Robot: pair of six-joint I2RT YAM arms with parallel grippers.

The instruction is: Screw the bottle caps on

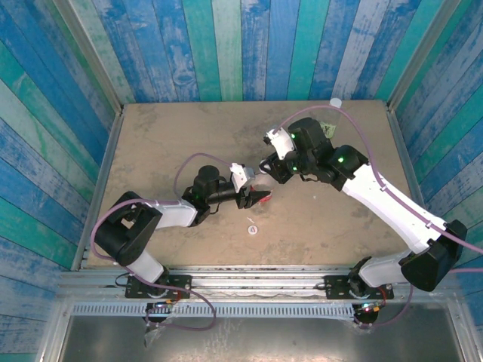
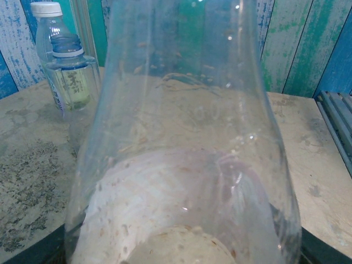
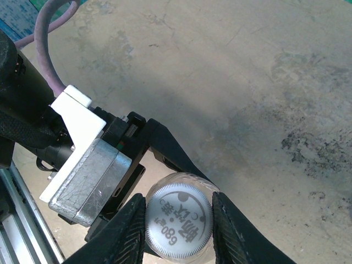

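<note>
Top view: the surface (image 1: 173, 136) lies open across its left half, hemmed by blue plank walls (image 1: 226, 45). The left gripper (image 1: 260, 197) and right gripper (image 1: 264, 167) meet at centre, with one loose cap (image 1: 251, 230) below them.

Left wrist: the left gripper clamps one clear held bottle (image 2: 187, 137). At upper left stand a capped bottle (image 2: 47, 27) and an open bottle (image 2: 69, 77).

Right wrist, lower centre: the right gripper pinches a white, ribbed printed cap (image 3: 179, 220) atop the held bottle.

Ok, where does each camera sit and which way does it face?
Top external: above and behind the bases, looking down on the tan table; both arms, left gripper facing right gripper.
Left wrist: looks rightward across the table through the clear plastic bottle it holds.
Right wrist: looks down on the round white printed cap between its own fingers.
Shared: top and right wrist both show the left gripper.
</note>
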